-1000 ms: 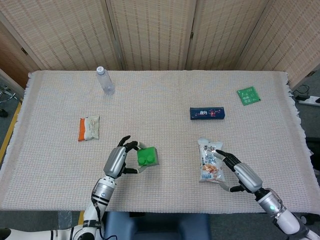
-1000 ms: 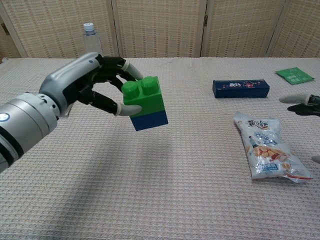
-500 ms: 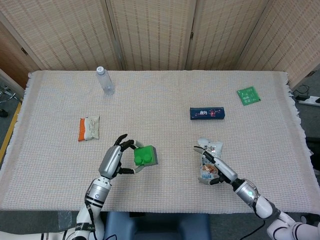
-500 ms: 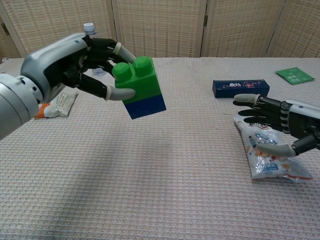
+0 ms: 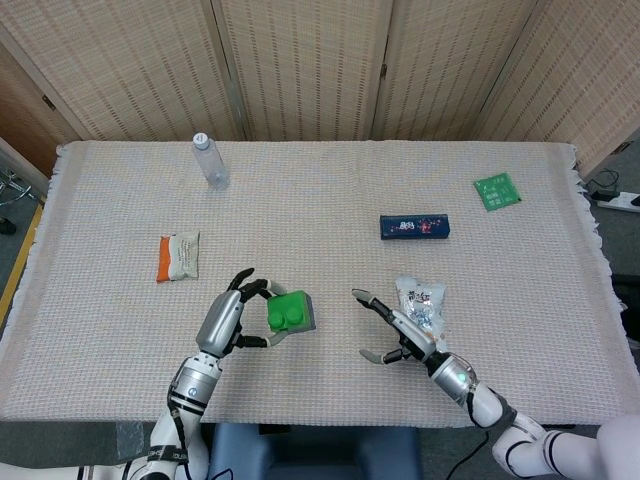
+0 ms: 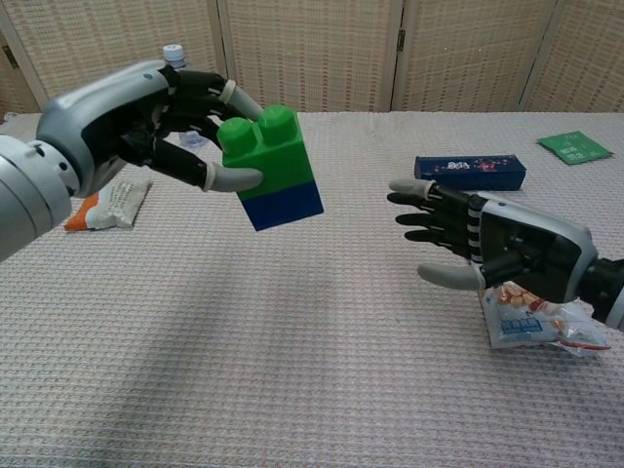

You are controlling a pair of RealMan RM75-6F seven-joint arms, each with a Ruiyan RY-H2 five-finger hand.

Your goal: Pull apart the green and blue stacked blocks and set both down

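Left hand [image 6: 146,122] grips the stacked blocks [image 6: 273,169] aloft; right hand [image 6: 487,249] faces them, fingers spread, empty

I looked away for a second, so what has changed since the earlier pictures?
The right hand moved in from the right edge toward the stacked blocks, fingers spread, holding nothing. The left hand lifted the blocks slightly and still grips the green one. The snack bag, the blue box and the bottle stayed put.

The stacked blocks [image 6: 274,172] hang above the table [image 6: 292,370], left of the right hand [image 6: 487,249].
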